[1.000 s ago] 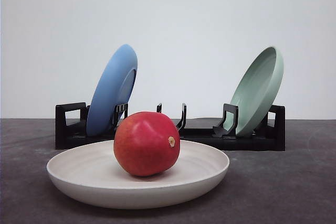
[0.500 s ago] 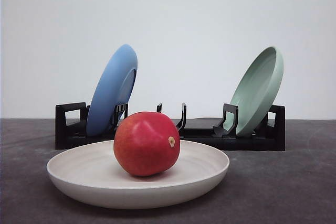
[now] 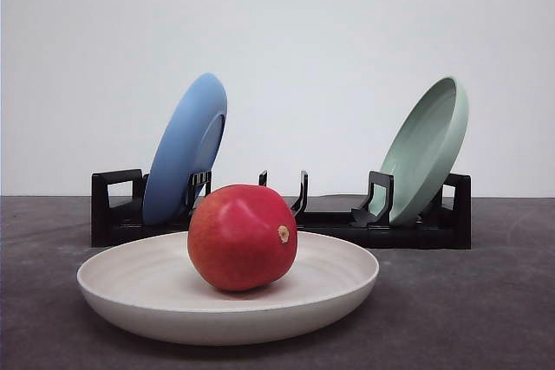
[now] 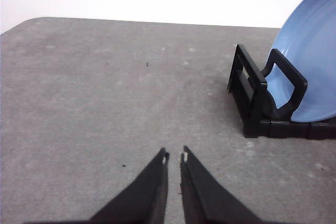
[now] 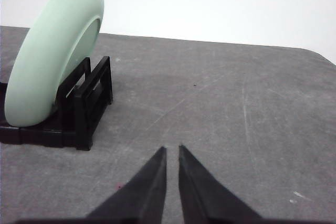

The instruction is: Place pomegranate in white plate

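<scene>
Pomegranate point(image 3: 242, 236) sits in white plate point(image 3: 156, 288), stem nub facing right.

Black rack point(image 3: 282, 223) just behind plate: blue plate point(image 3: 185, 148) leaning at its left end, pale green plate point(image 3: 427, 148) at its right end. Left gripper point(image 4: 174, 157) & right gripper point(image 5: 172, 150) both nearly closed, empty, over grey table point(image 5: 236, 108) w/ rack ends nearby.

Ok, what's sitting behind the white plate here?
Behind the white plate stands a black dish rack, with a blue plate leaning at its left end and a pale green plate at its right. The pomegranate in the plate covers part of the rack's middle.
</scene>
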{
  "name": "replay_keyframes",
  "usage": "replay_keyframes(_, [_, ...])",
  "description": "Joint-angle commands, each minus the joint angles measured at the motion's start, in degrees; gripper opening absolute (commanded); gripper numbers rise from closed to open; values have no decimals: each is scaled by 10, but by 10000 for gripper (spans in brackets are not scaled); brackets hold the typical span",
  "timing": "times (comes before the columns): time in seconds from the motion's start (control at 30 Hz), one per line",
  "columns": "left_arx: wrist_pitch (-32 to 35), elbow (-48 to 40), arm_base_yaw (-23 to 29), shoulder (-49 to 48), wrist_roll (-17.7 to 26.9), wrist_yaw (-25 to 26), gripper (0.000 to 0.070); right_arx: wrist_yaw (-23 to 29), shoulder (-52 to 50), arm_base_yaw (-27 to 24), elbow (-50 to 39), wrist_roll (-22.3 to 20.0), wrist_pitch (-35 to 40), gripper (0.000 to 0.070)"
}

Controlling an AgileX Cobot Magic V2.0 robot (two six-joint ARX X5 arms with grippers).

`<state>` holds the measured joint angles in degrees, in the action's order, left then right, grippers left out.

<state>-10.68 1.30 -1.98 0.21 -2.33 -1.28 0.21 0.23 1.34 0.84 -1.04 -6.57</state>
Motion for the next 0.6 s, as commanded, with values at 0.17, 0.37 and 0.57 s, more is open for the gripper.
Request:
replay_keyframes(0.17, [0, -6, 1, 0, 8, -1, 27, 0, 0, -1, -2, 8, 6, 38])
replay_keyframes(0.37, [-1, -6, 1, 0, 8, -1, 27, 0, 0, -1, -2, 8, 6, 38])
replay_keyframes(0.57, [0, -6, 1, 0, 8, -1, 27, 0, 0, -1, -2, 8, 6, 38])
